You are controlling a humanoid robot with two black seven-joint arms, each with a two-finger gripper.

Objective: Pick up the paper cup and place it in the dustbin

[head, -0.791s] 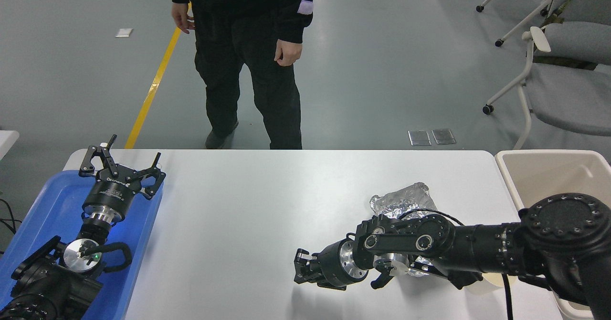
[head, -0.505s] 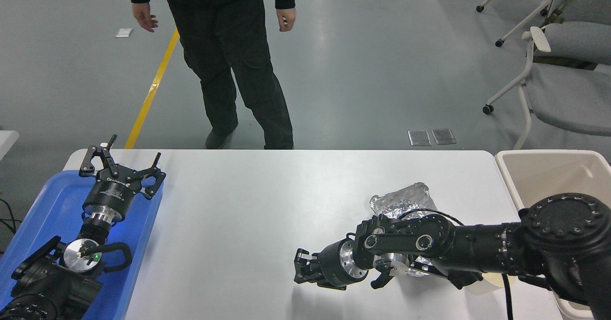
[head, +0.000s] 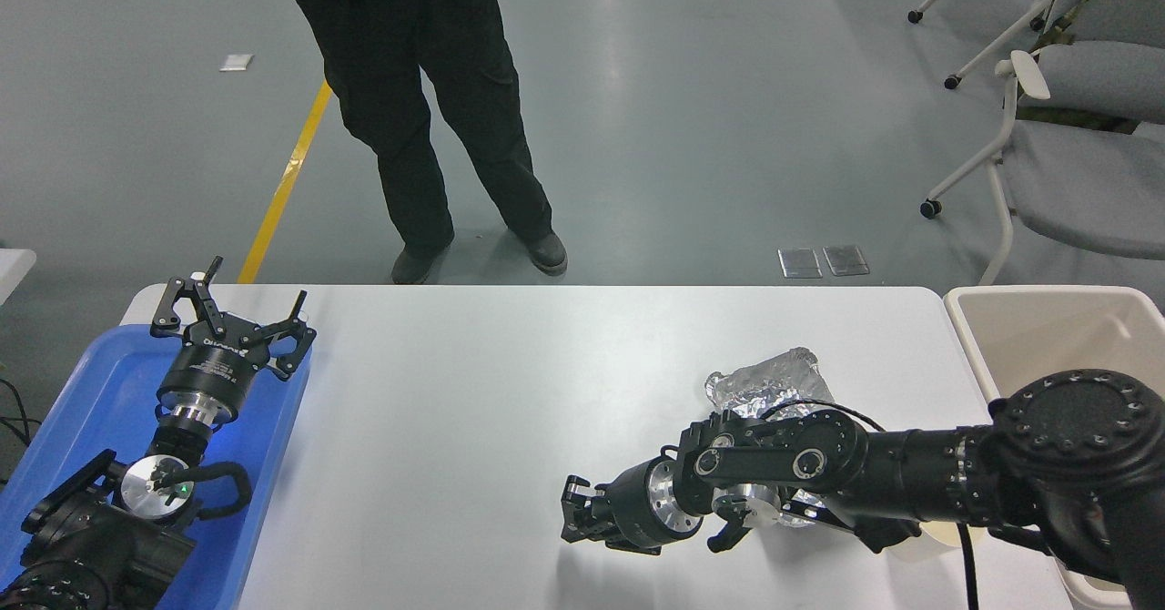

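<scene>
Reaching leftward, right gripper (head: 573, 519) above table (head: 510, 382)

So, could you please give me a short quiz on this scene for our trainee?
1. True or false: the foil lies inside the bin.
2. The left gripper is over: A the blue tray, B the bin, C the foil.
3. Fill in: the person stands at the table's ___ side.
Key: 1 false; 2 A; 3 far.
</scene>
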